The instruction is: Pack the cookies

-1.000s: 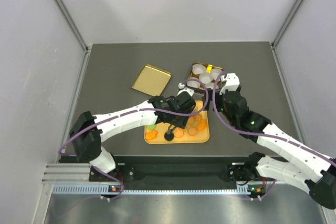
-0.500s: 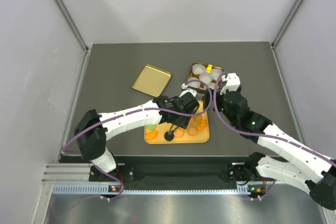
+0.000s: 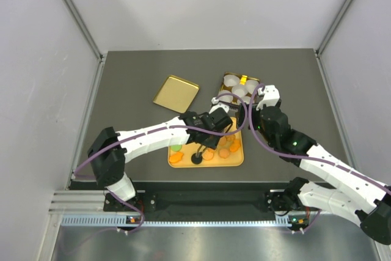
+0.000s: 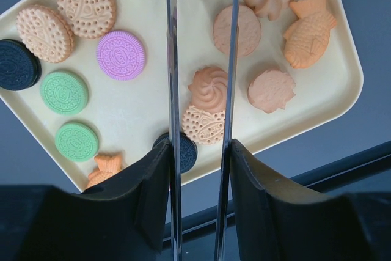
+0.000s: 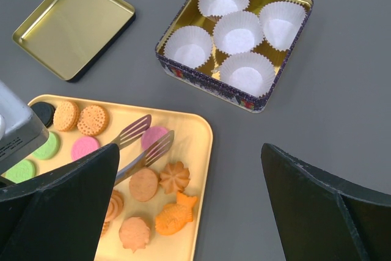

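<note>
Cookies lie on a yellow tray (image 3: 237,159): orange-brown rounds, a fish shape (image 4: 308,25), pink (image 4: 121,55), green (image 4: 63,91) and black (image 4: 15,65) ones. My left gripper (image 3: 211,128) (image 4: 200,151) is shut on metal tongs (image 4: 173,90). The tong blades (image 5: 137,145) stand apart, with their tips either side of a pink cookie (image 5: 154,136) at the tray's far side. My right gripper (image 3: 259,99) (image 5: 189,148) is open and empty, above the table by the tray's right edge (image 5: 204,145).
A gold tin (image 3: 244,78) (image 5: 208,80) holding several white paper cups (image 5: 238,32) stands behind the tray. Its gold lid (image 3: 176,93) (image 5: 73,25) lies open side up to the left on the grey table.
My left gripper has shifted a little to the right over the tray with the tongs. The right arm has barely moved.
</note>
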{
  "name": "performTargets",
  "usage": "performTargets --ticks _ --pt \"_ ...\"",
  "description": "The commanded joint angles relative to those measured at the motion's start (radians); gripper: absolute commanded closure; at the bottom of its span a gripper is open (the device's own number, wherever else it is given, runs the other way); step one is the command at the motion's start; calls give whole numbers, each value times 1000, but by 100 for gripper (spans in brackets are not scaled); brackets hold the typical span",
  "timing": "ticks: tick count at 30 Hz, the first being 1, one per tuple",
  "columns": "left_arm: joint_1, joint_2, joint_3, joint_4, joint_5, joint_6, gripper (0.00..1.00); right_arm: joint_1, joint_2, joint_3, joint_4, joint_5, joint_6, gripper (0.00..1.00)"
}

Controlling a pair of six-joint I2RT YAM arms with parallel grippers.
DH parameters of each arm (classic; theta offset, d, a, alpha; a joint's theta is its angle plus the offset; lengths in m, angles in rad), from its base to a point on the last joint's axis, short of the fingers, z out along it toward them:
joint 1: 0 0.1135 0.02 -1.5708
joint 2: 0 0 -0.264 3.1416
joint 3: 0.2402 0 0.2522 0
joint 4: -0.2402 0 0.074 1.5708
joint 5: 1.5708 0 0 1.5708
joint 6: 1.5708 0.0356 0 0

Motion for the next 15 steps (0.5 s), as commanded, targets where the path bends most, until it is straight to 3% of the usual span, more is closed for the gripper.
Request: performTargets --ticks 1,15 --pt "-6 0 37 -14 -22 14 55 -12 -25 9 15 14 -7 0" --pt "-6 1 53 -26 -14 35 58 -13 -25 9 16 17 -9 0"
